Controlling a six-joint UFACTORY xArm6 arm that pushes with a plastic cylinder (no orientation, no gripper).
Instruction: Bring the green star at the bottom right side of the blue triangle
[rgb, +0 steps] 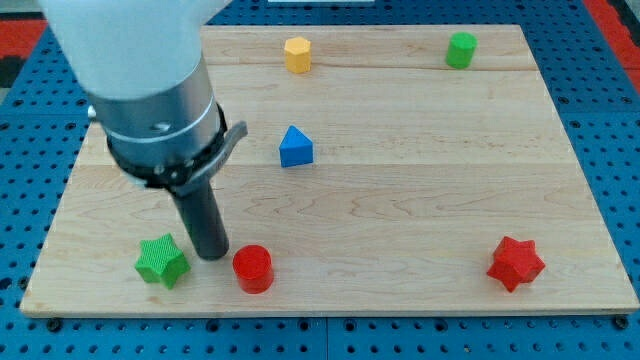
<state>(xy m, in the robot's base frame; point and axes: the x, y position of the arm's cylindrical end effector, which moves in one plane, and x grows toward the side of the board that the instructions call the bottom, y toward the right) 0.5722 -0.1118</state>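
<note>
The green star (162, 261) lies near the board's bottom left corner. The blue triangle (295, 147) sits up and to the right of it, near the board's middle. My tip (211, 254) rests on the board just right of the green star, between it and the red cylinder (252, 268). The tip is very close to the star's right side; I cannot tell if it touches. The rod rises up and left into the arm's grey body.
A yellow hexagonal block (297, 54) and a green cylinder (461, 49) stand along the board's top edge. A red star (516, 263) lies at the bottom right. The wooden board (420, 200) lies on a blue perforated table.
</note>
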